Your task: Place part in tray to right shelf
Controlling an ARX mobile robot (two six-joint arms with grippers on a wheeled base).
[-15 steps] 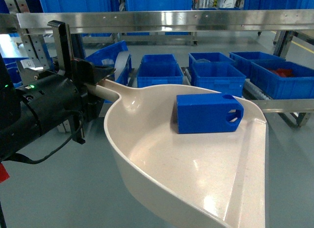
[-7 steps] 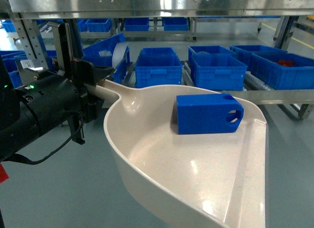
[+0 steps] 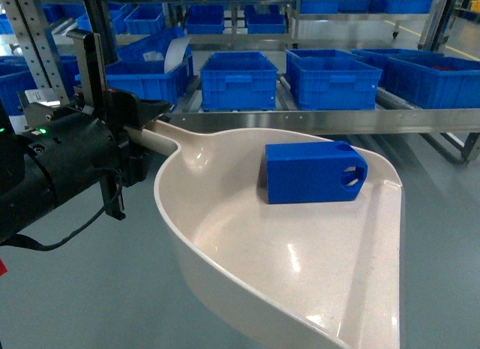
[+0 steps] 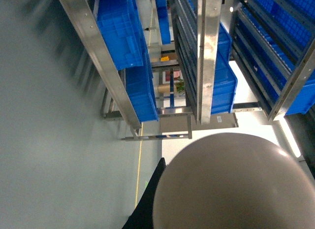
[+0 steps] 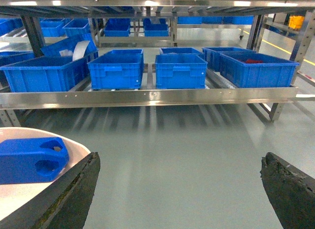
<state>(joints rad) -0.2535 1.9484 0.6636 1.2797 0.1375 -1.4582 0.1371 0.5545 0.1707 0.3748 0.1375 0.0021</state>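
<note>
The left gripper point(image 3: 139, 131) is clamping the glossy cream plastic scoop-shaped tray's point(image 3: 225, 236) handle, keeping it level so the small bright-blue plastic block part point(image 3: 315, 172) is resting near its far rim, while the right gripper point(image 5: 179, 187) is hanging wide open and empty before the stainless-steel right shelf point(image 5: 147, 97).

Black left arm point(image 3: 60, 169), green LED, looping black cable.

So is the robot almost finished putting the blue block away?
Partly. The blue block already lies in the cream tray, so loading looks done. The left gripper holds the tray by its handle, facing the steel shelf with blue crates. The right gripper is open and empty. Getting the block onto the shelf is not yet done.
</note>
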